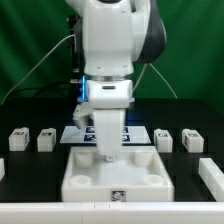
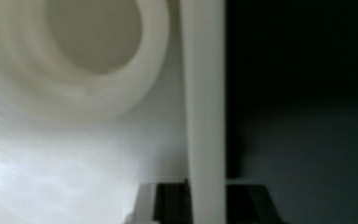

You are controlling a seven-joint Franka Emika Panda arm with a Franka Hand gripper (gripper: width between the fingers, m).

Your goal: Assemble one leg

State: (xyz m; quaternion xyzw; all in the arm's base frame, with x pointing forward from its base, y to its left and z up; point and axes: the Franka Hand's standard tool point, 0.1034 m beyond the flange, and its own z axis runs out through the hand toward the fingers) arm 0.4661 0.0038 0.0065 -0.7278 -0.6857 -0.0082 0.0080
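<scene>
My gripper [image 1: 108, 150] points straight down at the far rim of the large white tray-like board [image 1: 115, 178] in the middle of the table. In the wrist view the board's thin upright rim [image 2: 201, 110] runs between my two dark fingers [image 2: 162, 205], which stand close against both sides of it, so the gripper is shut on the rim. A round corner socket [image 2: 96, 40] shows beside the rim. Several legs stand apart from the gripper: two on the exterior view's left [image 1: 17, 139] [image 1: 45, 140] and two on its right [image 1: 164, 139] [image 1: 191, 140].
The marker board [image 1: 82, 131] lies behind the tray-like board, partly hidden by the arm. A white part [image 1: 212, 176] sits at the exterior view's right edge, and another [image 1: 2, 168] at its left edge. Cables hang behind the arm.
</scene>
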